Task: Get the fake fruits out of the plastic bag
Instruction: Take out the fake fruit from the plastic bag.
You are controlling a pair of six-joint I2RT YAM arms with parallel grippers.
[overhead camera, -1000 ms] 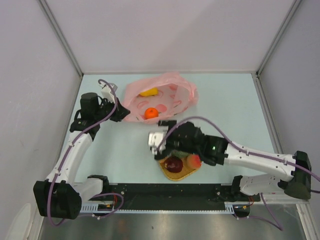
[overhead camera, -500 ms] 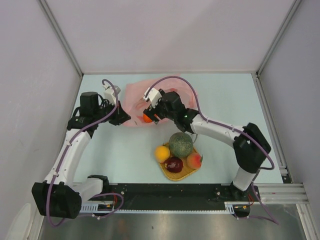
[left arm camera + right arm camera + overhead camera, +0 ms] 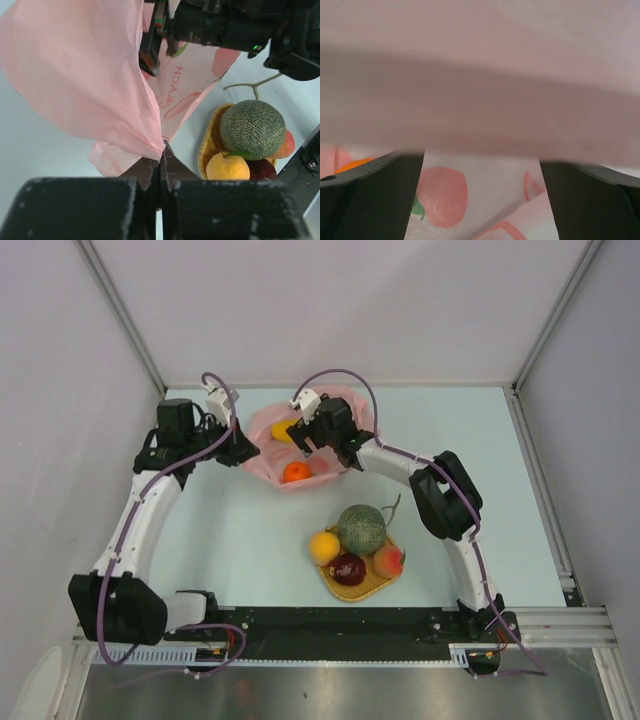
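The pink plastic bag (image 3: 268, 458) lies at the back middle of the table with its mouth held up. A yellow fruit (image 3: 283, 430) and an orange (image 3: 296, 472) are inside it. My left gripper (image 3: 241, 451) is shut on the bag's left edge (image 3: 125, 100), pinching the film at its fingertips (image 3: 161, 150). My right gripper (image 3: 306, 436) is open and reaches into the bag's mouth; between its wide-apart fingers (image 3: 370, 200) I see printed bag film (image 3: 485, 175), with the orange (image 3: 350, 165) at the left. A blurred fold of bag hides the upper half of that view.
A woven mat (image 3: 372, 589) near the front middle holds the green melon (image 3: 361, 529), a yellow-orange fruit (image 3: 324, 546), a dark red apple (image 3: 347, 569) and a peach (image 3: 388, 560). The melon (image 3: 252, 128) also shows in the left wrist view. Walls enclose the table on three sides.
My right gripper left the mat, where the melon and yellow-orange fruit now lie, and moved back into the bag's mouth. My left gripper stayed nearly in place, holding the bag edge.
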